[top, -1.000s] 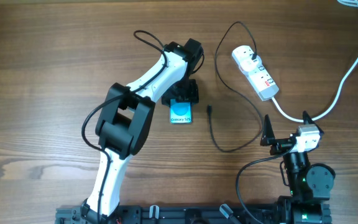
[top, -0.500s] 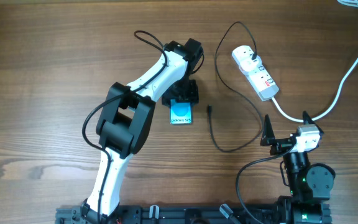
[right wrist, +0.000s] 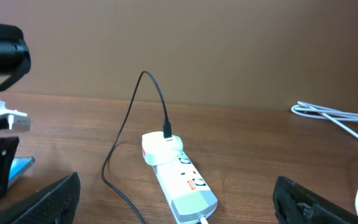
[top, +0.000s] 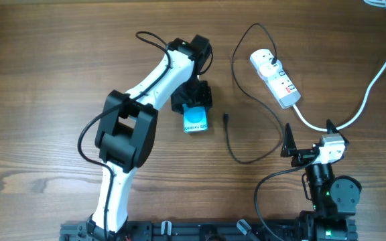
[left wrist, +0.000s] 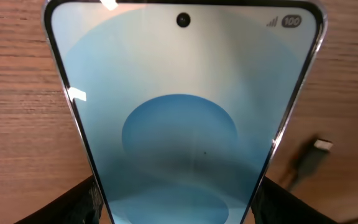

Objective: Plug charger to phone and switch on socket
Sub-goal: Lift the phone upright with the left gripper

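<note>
The phone [top: 194, 121], with a cyan screen, is at the table's middle between the fingers of my left gripper [top: 192, 107], which is shut on its far end. In the left wrist view the phone [left wrist: 185, 112] fills the frame, with a finger on each side at the bottom. The charger cable [top: 273, 130] runs from its plug in the white socket [top: 277, 77] in a loop to its connector tip [top: 226, 119], which lies just right of the phone and also shows in the left wrist view [left wrist: 321, 146]. My right gripper [top: 289, 142] is open and empty, near the socket [right wrist: 182, 183].
The socket's thick white cord [top: 374, 80] curves off to the back right corner; it also shows in the right wrist view [right wrist: 334, 115]. The charger cable loop [right wrist: 120, 143] lies between the two arms. The right arm's base stands at the front right.
My left arm has risen a little. The phone in its grip is now slightly turned. The right arm, cable and socket have not moved.
</note>
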You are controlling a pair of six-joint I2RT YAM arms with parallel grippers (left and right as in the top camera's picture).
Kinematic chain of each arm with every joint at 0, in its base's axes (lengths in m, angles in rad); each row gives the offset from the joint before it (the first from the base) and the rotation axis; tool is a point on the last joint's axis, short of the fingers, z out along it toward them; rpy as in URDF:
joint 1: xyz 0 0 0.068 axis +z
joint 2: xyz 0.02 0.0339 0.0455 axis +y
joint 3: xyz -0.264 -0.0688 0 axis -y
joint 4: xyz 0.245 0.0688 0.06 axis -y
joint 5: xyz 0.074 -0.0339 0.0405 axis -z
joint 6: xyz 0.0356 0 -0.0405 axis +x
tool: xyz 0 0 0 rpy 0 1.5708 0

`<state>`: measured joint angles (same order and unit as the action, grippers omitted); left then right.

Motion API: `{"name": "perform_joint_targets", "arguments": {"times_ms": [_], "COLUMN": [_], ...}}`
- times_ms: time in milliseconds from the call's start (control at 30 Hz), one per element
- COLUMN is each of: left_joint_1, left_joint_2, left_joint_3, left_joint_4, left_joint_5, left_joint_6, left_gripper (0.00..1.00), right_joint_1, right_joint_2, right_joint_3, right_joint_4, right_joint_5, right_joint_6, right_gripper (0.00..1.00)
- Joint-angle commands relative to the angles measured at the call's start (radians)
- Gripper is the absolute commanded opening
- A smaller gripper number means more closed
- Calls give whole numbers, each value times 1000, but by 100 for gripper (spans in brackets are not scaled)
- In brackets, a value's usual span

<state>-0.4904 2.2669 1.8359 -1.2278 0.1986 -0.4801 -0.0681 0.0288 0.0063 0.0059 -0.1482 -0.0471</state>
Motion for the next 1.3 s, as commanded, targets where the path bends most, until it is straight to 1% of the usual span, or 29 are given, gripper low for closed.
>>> {"name": "perform_joint_targets", "arguments": {"times_ms": [0, 167, 333, 467, 533, 767, 833, 867, 900, 1167, 1200, 1267], "left_joint_1": [39, 97, 159, 209, 235, 314, 325, 327, 328, 332, 332, 332], "left_joint_2": [-72, -81, -81, -81, -81, -81, -81, -81, -81, -81, -81, -81], "left_joint_3": [22, 22, 22, 22, 22, 22, 22, 22, 22, 22, 22, 22], "left_joint_4": [-5, -4, -4, -4, -3, -2, 32, 41, 47, 45, 45, 45], "left_joint_5": [159, 312, 468, 633, 731, 1175, 1308, 1345, 1376, 1378, 1378, 1378], "left_joint_6": [2, 2, 2, 2, 2, 2, 2, 2, 2, 0, 0, 0], "left_gripper": [71, 67, 68, 68, 66, 67, 67, 67, 67, 67, 67, 67], "right_joint_1": [3, 3, 3, 3, 3, 3, 3, 3, 3, 3, 3, 3], "right_joint_2": [-4, -4, -4, -4, -4, -4, -4, -4, -4, -5, -5, -5], "right_joint_3": [-1, -1, -1, -1, -1, -1, -1, -1, -1, -1, -1, -1], "right_joint_4": [3, 3, 3, 3, 3, 3, 3, 3, 3, 19, 56, 78], "right_joint_5": [14, 14, 14, 14, 14, 14, 14, 14, 14, 20, -63, -373], "right_joint_6": [-5, -5, -5, -5, -5, -5, -5, -5, -5, -4, 102, 497], "right_gripper": [100, 100, 100, 100, 100, 100, 100, 100, 100, 100, 100, 100]}}
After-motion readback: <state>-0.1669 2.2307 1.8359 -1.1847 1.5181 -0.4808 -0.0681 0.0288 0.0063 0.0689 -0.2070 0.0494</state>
